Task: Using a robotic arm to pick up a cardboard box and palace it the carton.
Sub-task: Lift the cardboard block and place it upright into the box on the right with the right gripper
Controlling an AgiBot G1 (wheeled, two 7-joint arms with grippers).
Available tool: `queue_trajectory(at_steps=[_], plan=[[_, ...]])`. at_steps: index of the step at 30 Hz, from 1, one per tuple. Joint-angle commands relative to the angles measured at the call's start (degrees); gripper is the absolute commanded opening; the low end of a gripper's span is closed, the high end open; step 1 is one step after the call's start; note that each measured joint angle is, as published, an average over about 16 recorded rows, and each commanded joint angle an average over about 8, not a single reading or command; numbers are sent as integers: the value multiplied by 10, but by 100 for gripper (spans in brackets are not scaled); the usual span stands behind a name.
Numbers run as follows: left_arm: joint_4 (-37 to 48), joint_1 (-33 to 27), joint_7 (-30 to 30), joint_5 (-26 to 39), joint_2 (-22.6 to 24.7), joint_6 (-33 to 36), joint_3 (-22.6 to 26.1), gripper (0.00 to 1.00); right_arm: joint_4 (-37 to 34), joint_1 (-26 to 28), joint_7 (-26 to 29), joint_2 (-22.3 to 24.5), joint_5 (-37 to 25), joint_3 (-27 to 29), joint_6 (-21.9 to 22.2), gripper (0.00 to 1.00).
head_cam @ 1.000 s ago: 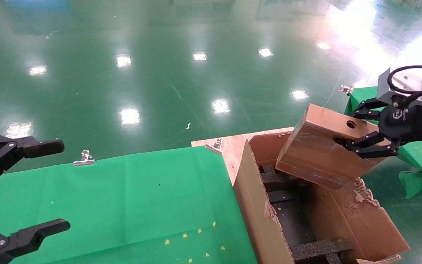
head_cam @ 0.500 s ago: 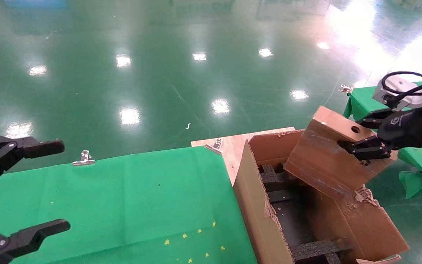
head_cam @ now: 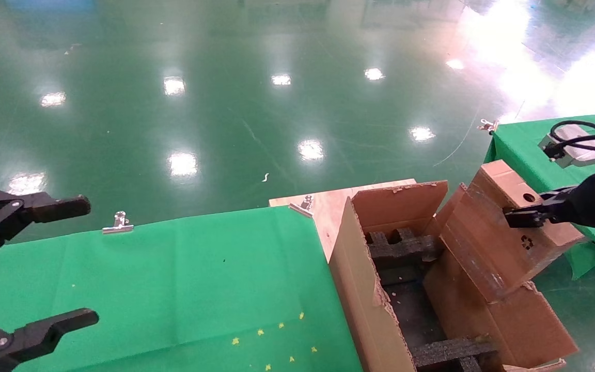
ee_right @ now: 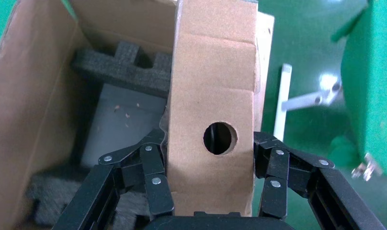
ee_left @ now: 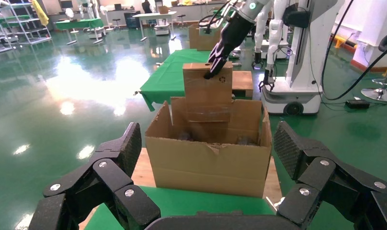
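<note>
At the right of the frame, the right hand [head_cam: 517, 217] is clenching the cardboard box [head_cam: 504, 232], tilted over the carton [head_cam: 364, 289]'s right wall. It is risking a snag on that ragged flap or the black foam inserts [head_cam: 403, 248]. The left hand [head_cam: 34, 263] is idling, released, over the green worktop [head_cam: 173, 279] at lower left.

The cardboard box [head_cam: 504, 232] has dropped partway into the carton [head_cam: 375, 315].

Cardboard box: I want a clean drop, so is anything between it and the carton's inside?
Nothing loose shows. The right gripper holds the cardboard box tilted along the carton right wall; black foam inserts line the inside.
</note>
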Motion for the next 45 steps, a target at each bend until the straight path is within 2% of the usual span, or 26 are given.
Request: queue_trajectory(at_steps=[1, 7, 16, 32, 45], plan=[[0, 0, 0, 0, 0, 0, 0, 100, 5, -7, 48, -4, -19, -6, 8, 0], [0, 0, 0, 0, 0, 0, 0, 100, 7, -26, 120, -26, -38, -18, 27, 0], [0, 0, 0, 0, 0, 0, 0, 100, 8, -56, 181, -49, -67, -36, 55, 0], [0, 0, 0, 0, 0, 0, 0, 100, 8, -88, 235, -54, -100, -56, 71, 0], [0, 0, 0, 0, 0, 0, 0, 100, 6, -134, 266, -70, -135, -78, 123, 0]])
